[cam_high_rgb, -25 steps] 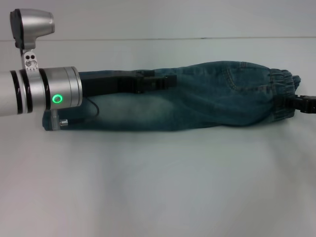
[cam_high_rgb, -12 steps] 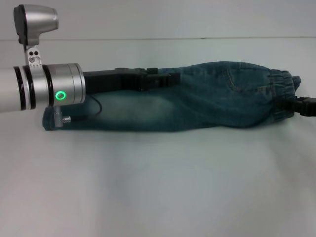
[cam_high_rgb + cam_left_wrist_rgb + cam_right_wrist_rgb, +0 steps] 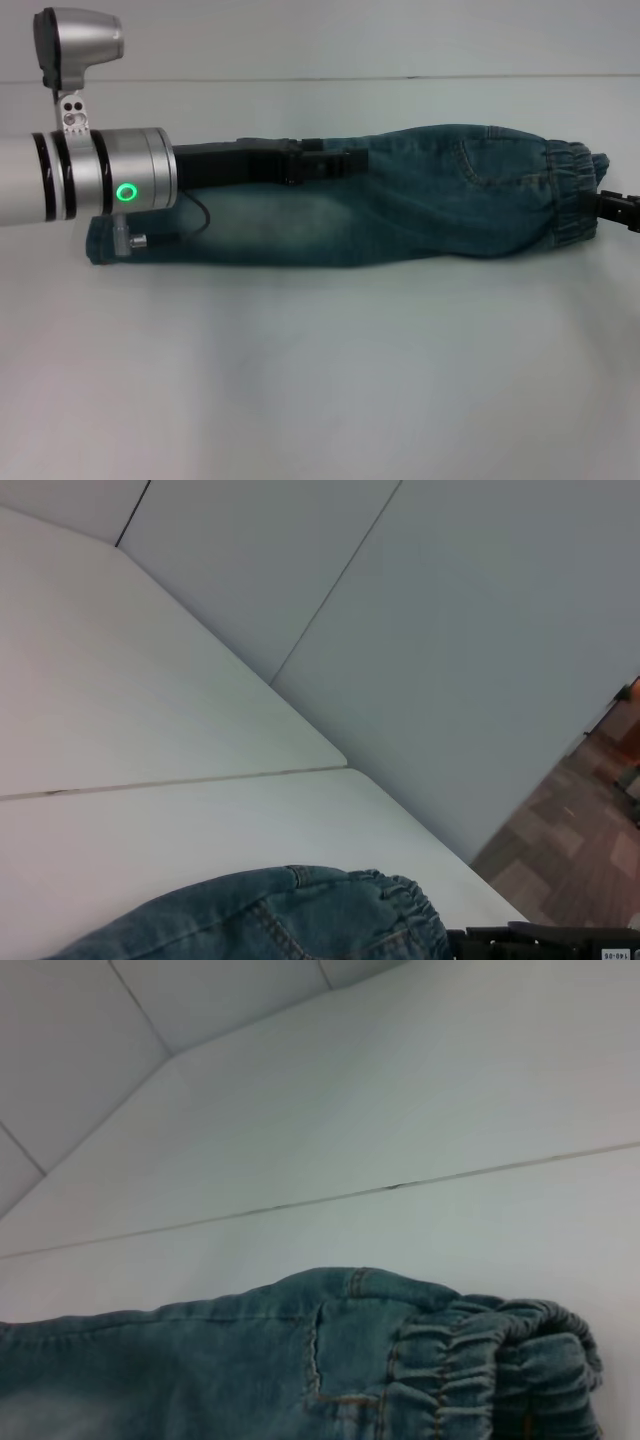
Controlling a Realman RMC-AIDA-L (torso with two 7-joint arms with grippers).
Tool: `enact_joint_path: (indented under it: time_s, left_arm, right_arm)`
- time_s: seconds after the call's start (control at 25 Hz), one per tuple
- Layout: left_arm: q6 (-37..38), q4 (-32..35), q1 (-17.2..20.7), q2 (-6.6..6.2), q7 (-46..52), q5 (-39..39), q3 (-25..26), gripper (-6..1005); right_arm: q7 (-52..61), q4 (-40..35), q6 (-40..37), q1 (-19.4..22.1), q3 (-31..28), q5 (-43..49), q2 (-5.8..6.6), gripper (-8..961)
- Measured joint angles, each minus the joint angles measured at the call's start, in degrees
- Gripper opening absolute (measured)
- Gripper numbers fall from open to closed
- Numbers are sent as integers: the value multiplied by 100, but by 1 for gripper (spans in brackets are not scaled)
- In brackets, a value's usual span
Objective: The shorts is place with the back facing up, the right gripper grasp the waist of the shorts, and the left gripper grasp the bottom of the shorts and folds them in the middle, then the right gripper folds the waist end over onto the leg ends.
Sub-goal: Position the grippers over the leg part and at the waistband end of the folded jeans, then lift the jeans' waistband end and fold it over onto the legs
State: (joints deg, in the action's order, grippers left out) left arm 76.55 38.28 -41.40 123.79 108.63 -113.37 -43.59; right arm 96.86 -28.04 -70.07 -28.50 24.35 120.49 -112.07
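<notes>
head: high, facing down at table (image 3: 320, 380) | both wrists: left raised, right low and close, facing far wall | shared: shorts (image 3: 420, 200) waistband (image 3: 500, 1360)

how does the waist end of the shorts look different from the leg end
The waist is gathered and puckered elastic, bunched thick at the robot's right; the leg ends lie flat and thin at its left. A back pocket sits beside the waist; the leg end is plain, partly hidden behind the left tool's silver wrist. The right tool is at the waist; the left tool reaches past the leg ends over the shorts' far edge. Both are faded blue denim.
</notes>
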Motion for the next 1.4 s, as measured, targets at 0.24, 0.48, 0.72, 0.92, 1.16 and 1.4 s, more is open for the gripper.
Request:
enact_joint_path:
  time_s: [0.24,0.48,0.72,0.92,1.16,1.4]
  left_arm:
    - [25,1,-42,4,1,-2,-15,887]
    - [44,5,-47,4,47,3,-67,887]
    - [11,5,-68,5,69,-1,-160,887]
    - [7,5,-72,5,71,-1,-159,887]
    - [23,5,-69,4,71,-2,-158,887]
    - [53,5,-55,4,70,-3,-158,887]
  right_arm:
    - [-1,3,74,-8,39,9,0,414]
    - [-1,45,180,-80,128,39,1,387]
    - [-4,23,147,-103,148,43,-2,360]
    - [-9,14,145,-107,148,45,-5,337]
    - [-8,26,158,-187,182,45,-7,228]
    - [24,51,191,-249,319,45,-9,172]
